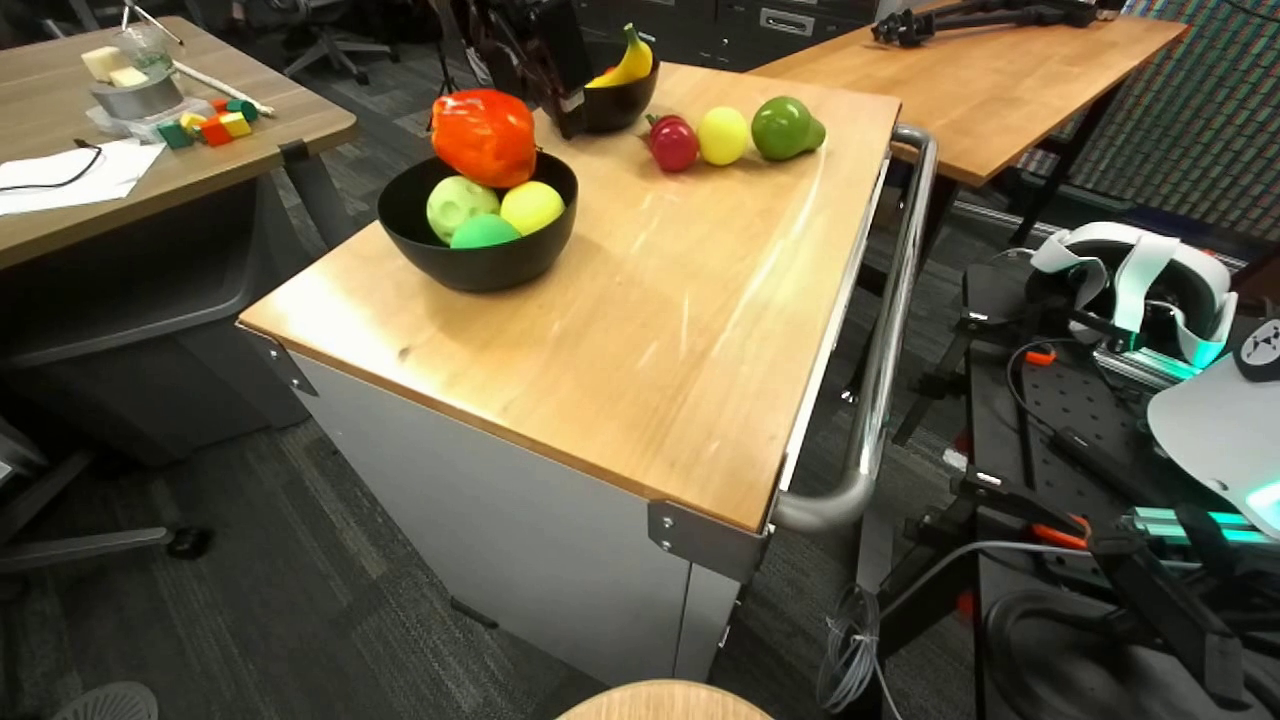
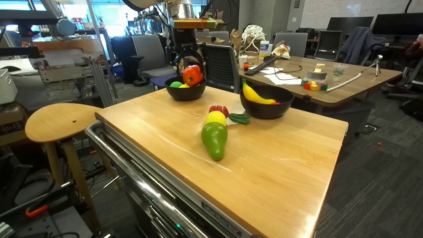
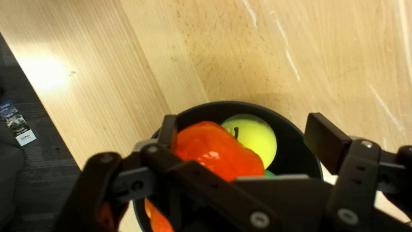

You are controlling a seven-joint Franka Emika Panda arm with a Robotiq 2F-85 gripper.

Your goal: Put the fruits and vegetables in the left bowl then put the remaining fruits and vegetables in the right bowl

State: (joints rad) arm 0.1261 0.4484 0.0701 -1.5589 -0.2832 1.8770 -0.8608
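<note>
While the tool stands wide astride the red pepper, the pepper lies over other fruits in a black bowl. The streaked wooden counter carries a metal rail; a stool and desk stand near.

In the wrist view, the gripper hides much of the black bowl, and the bottom edge cuts the bowl off. The red pepper covers part of the yellow-green apple. Only a bit of a green thing peeks out. The writing on the floor card is too blurry to read. In an exterior view, the top edge cuts off the robot arm. So little of the orange thing by the banana shows that you cannot tell what it is.
</note>
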